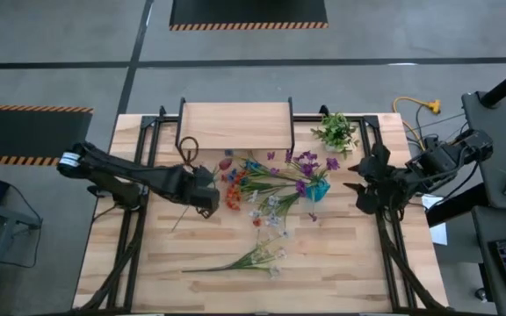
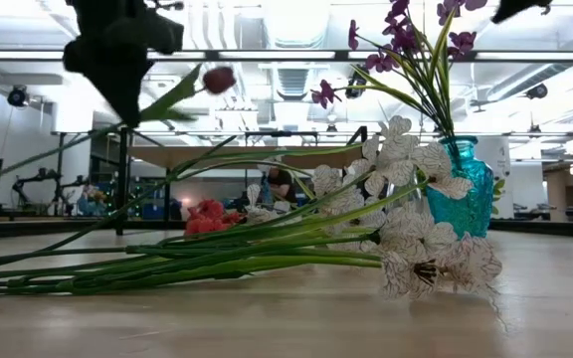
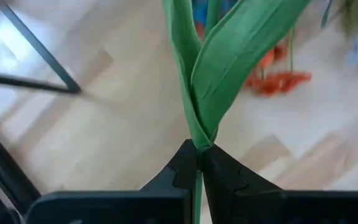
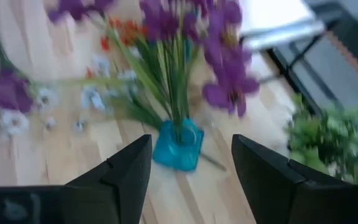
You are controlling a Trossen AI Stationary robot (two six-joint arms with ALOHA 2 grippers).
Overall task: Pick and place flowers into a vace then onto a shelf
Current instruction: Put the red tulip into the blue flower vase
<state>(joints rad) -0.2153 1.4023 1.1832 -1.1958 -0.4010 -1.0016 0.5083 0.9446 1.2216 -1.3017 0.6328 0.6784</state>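
Teal vase (image 1: 317, 190) holds purple flowers (image 1: 308, 163). Left gripper (image 1: 207, 200) is clamped on a green stem (image 3: 199, 87) above the table. Right gripper (image 1: 356, 176) is beside the vase, fingers apart.

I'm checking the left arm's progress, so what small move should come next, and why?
Probably carry the red flower toward the blue vase. The left hand is shut on its stem and holds it off the table, while the vase already holds purple flowers.

I count one teal vase (image 1: 316, 190), one shelf (image 1: 235, 125), one leafy potted plant (image 1: 336, 132) and one dark red bloom (image 2: 219, 80); two arms, each with one gripper, left (image 1: 207, 195) and right (image 1: 358, 176); loose flowers (image 1: 262, 197) too tangled for me to number
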